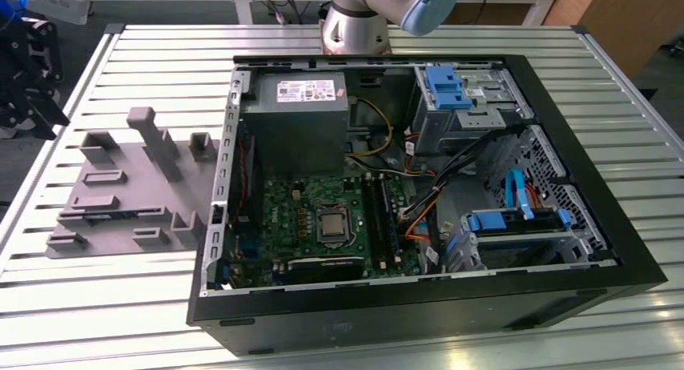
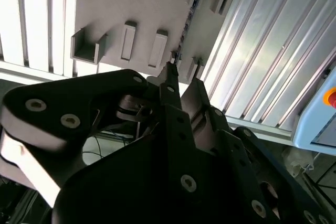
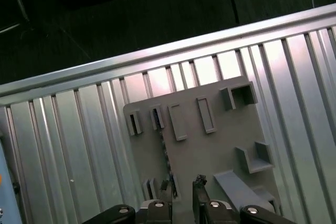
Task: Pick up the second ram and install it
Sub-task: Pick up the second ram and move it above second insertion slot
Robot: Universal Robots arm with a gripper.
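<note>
Above the slatted metal table [image 3: 79, 145], the pincer [image 3: 184, 183] hangs apart near the second ram [image 3: 165, 151], dark floor [image 3: 105, 14] beyond

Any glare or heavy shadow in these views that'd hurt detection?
Exterior view: glare stripes on the ribbed table, the case interior dim. Second wrist view: the hand is a dark mass against blown-out slats. First wrist view: grey fixture evenly lit, dark floor beyond the table edge.

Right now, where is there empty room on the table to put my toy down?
The table is bare between the grey fixture and its far edge, and between the fixture and its near edge. The computer case is crowded with cables.
</note>
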